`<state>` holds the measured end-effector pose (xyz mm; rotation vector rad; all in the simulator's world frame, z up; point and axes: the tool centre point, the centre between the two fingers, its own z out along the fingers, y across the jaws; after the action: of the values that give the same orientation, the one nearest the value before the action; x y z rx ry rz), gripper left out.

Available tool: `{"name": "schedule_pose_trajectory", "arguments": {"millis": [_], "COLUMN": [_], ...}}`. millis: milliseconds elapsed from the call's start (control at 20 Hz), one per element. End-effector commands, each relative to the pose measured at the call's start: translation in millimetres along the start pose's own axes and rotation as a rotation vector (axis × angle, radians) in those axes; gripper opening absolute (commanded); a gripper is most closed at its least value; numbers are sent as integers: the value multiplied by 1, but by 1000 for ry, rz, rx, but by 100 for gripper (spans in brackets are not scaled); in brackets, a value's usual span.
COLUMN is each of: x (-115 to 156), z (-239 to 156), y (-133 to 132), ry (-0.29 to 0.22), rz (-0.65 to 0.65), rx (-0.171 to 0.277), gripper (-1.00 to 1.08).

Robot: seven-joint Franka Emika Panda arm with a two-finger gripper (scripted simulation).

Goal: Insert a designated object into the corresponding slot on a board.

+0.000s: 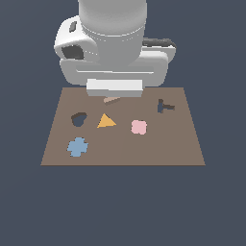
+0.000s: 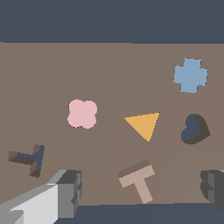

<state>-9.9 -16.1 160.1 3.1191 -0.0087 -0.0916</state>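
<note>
Dark blue-grey tabletop (image 1: 29,202) surrounds the brown board (image 1: 168,149). My pincer (image 2: 140,186) hangs above its far edge, fingers (image 2: 65,188) spread wide apart, gripping nothing. Between them lies the pale T-shaped piece (image 2: 136,178), flat on the board near the orange triangle (image 2: 144,125). Its dark slot (image 1: 165,106) sits well apart, toward the exterior view's right.

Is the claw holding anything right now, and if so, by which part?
Nothing is held. The claw is open, its fingers apart on either side of the tan T-piece, which lies flat on the board, untouched.
</note>
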Motion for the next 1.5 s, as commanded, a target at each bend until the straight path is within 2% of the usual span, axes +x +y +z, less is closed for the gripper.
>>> {"name": "schedule_pose_trajectory", "arguments": {"millis": [0, 550, 1450], "x": [0, -15, -76], "z": [0, 18, 100], "y": [0, 2, 24], "ry": [0, 10, 55], "rz": [0, -66, -360], "rx": [0, 1, 8], "gripper": [100, 100, 100]}}
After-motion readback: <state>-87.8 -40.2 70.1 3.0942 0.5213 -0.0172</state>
